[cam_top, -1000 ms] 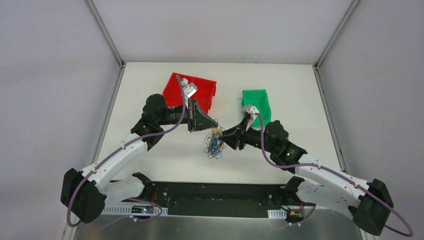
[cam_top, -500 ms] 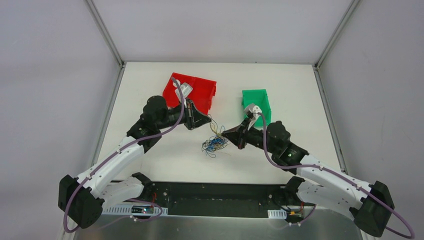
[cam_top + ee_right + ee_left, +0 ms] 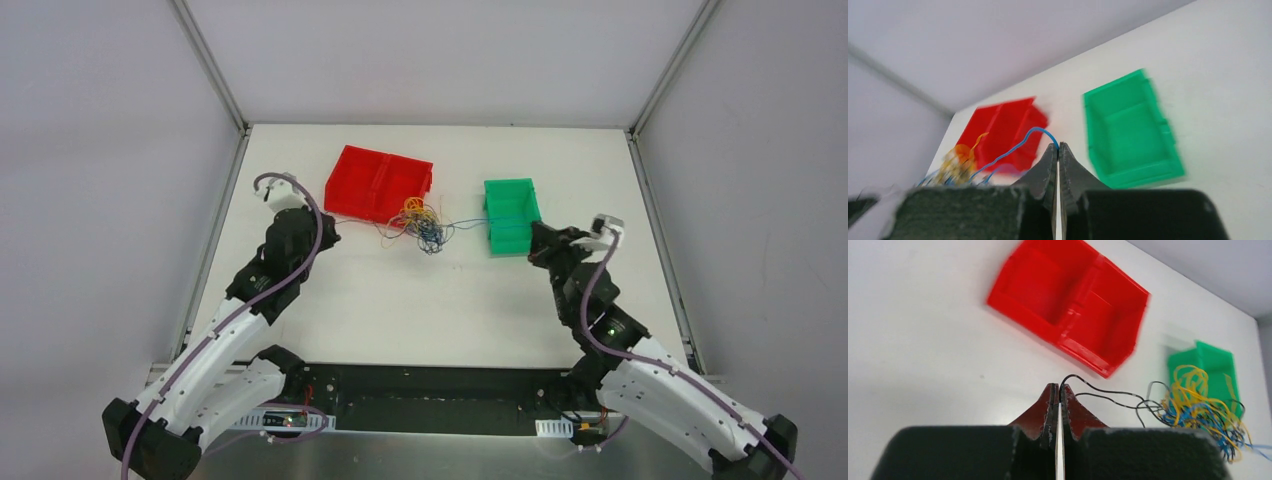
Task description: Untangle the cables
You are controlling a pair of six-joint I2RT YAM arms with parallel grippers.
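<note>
Blue cable (image 3: 1037, 129) pinched in right claw (image 3: 1058, 146), dark cable (image 3: 1070, 376) in left claw (image 3: 1057, 387), tangle (image 3: 422, 222) between blurred.

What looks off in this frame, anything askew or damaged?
Only the cables: one knotted clump between the red bin and green bin, left gripper pinching a dark strand, right gripper a blue one. No damage visible.

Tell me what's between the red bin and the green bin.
The cable tangle, by the red bin's near corner, with a thin strand running toward the green bin. Top view shows it.
</note>
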